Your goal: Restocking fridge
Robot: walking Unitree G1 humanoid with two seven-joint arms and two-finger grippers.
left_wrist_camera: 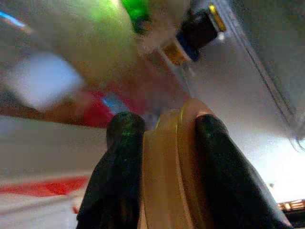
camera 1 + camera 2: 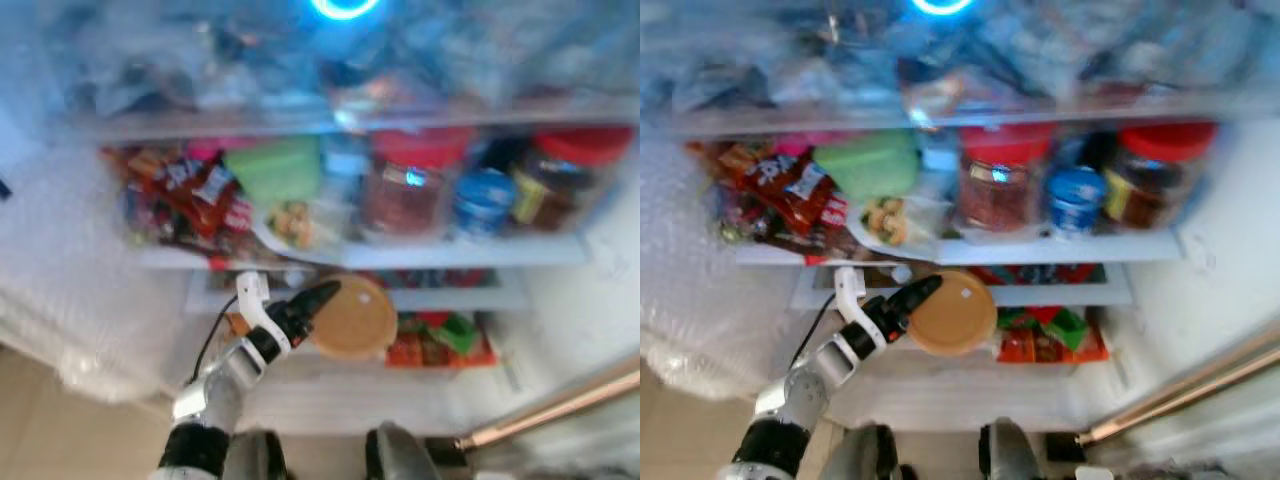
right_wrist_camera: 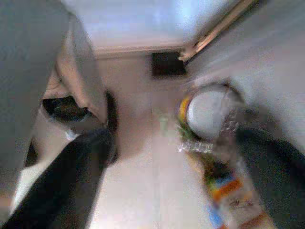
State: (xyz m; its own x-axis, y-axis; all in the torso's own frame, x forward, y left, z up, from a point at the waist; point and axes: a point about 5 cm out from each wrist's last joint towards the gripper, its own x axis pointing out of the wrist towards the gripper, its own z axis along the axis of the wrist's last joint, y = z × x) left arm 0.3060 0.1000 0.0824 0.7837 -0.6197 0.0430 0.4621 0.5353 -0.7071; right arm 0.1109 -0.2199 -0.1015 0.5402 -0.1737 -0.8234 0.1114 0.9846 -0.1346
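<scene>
My left gripper is raised in front of the open fridge and is shut on a round tan lidded container. It holds the container on edge just below the middle shelf. In the left wrist view the two black fingers clamp the tan rim from both sides. My right gripper hangs low over the pale floor. A clear-wrapped pack with a white round top and a colourful label sits close beside it, all blurred.
The middle shelf holds red snack packs, a green tub, two red-lidded jars, a blue tub and a packet of food. Red and green packs lie on the shelf below. A bronze door bar crosses lower right.
</scene>
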